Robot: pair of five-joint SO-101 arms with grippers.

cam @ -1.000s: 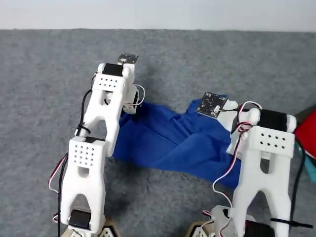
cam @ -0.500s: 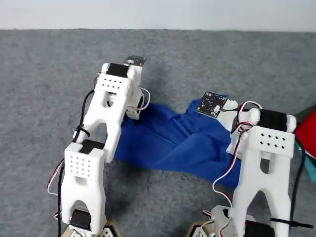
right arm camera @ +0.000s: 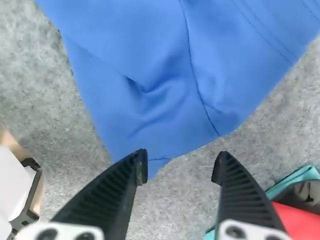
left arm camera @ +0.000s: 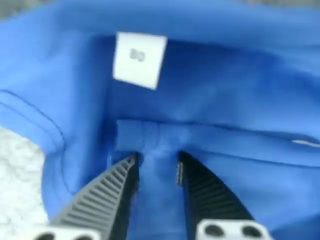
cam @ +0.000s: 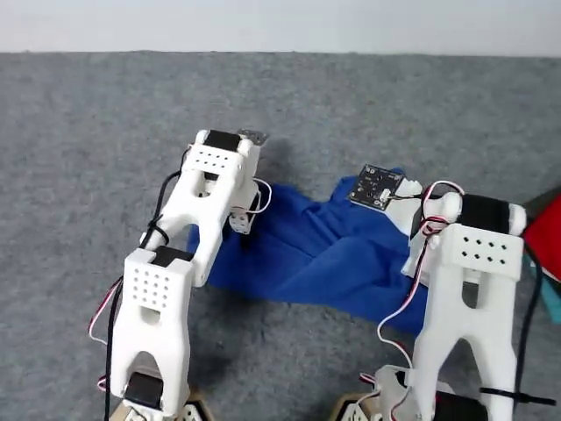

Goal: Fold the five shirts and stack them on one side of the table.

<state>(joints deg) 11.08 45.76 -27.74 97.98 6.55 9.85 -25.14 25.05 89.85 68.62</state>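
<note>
On the left of the high view, your left arm (cam: pixel 188 228) leans in over the grey table (cam: pixel 88 132), its wrist above the left end of the blue shirt (cam: pixel 324 254). The left gripper (left arm camera: pixel 156 167) is closing on the blue cloth, with its ribbed fingers (left arm camera: pixel 120 180) still apart. The fingertips sit just beside the neck seam. A white tag (left arm camera: pixel 139 59) lies on the fabric a little beyond the fingertips (its print is too blurred to tell).

The shirt itself lies crumpled and only partly spread in the middle of the table, between the two arms, with creases running across it.

Further right, your right arm (cam: pixel 469 281) stands over the shirt's right end. The right gripper (right arm camera: pixel 180 167) is about half open and holds nothing. It hovers above the table where a corner of the shirt's hem ends, with that corner close to one fingertip and bare grey surface under the other.

At the far right edge, a red cloth (cam: pixel 548 232) and a teal cloth (right arm camera: pixel 280 195) lie close beside the blue shirt.
</note>
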